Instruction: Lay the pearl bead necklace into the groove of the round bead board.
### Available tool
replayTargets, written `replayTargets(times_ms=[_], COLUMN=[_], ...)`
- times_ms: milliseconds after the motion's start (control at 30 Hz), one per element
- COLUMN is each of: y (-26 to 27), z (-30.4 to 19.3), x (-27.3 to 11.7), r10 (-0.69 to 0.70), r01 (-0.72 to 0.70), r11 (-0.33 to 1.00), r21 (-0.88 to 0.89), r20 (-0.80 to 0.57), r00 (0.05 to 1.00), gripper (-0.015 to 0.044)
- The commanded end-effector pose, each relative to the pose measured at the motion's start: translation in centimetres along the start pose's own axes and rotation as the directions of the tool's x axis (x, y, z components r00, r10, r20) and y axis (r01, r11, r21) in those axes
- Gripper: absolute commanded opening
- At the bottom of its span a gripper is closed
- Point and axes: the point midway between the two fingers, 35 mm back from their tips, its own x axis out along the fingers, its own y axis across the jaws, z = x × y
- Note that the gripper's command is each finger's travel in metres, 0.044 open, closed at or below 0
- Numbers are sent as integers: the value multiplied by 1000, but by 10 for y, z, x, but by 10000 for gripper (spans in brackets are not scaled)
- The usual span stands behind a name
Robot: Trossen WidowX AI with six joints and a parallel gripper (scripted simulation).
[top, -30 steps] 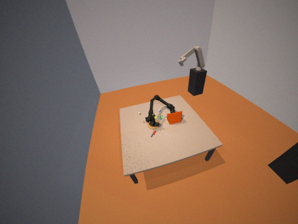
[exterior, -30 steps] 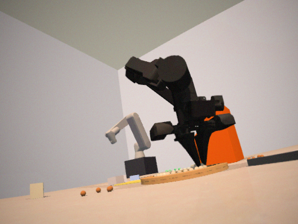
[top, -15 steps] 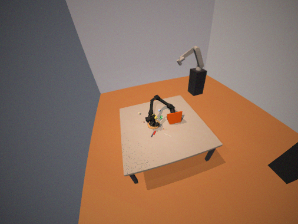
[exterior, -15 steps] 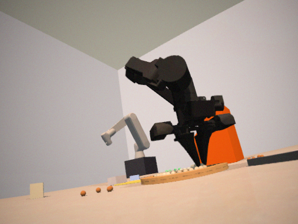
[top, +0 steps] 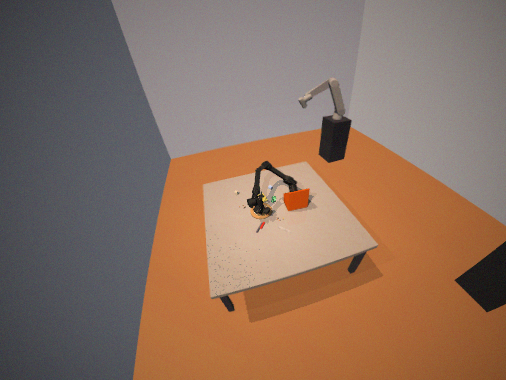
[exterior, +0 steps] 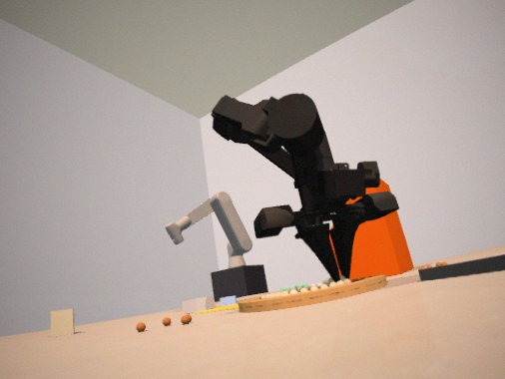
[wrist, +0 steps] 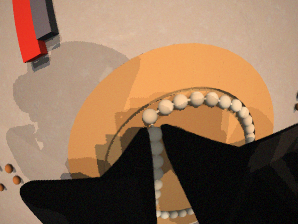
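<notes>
The round bead board [top: 255, 215] [exterior: 299, 300] [wrist: 200, 62] lies flat on the table, with a curved groove cut in it. The pearl bead necklace [exterior: 314, 287] [wrist: 196, 98] lies on it. In the wrist view its upper and right beads follow the groove, while its left side runs straight down inside the groove, whose left stretch shows bare. My gripper [exterior: 340, 279] [wrist: 153, 132] is low at the board, its fingertips nearly together with a bead of that straight side between them; it is shut on the necklace. The fingers hide part of the lower board and necklace.
A red and grey bar [top: 261, 226] [wrist: 25, 30] lies beside the board. An orange block [top: 296, 200] [exterior: 381, 239] stands behind the gripper. Small brown balls [exterior: 186, 318] [wrist: 9, 168], a cream block [exterior: 62, 322] and a blue block [exterior: 228, 300] are on the table.
</notes>
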Motion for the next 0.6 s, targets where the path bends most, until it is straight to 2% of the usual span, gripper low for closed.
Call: replayTargets(times_ms=[0,567], y=[0,11], z=[0,6], x=[-5,-5], r10=[-4,-4], r01=[4,4], r11=[1000,1000], r21=[-1,-1], r20=[0,1], r00=[1000,1000], gripper=[0,0])
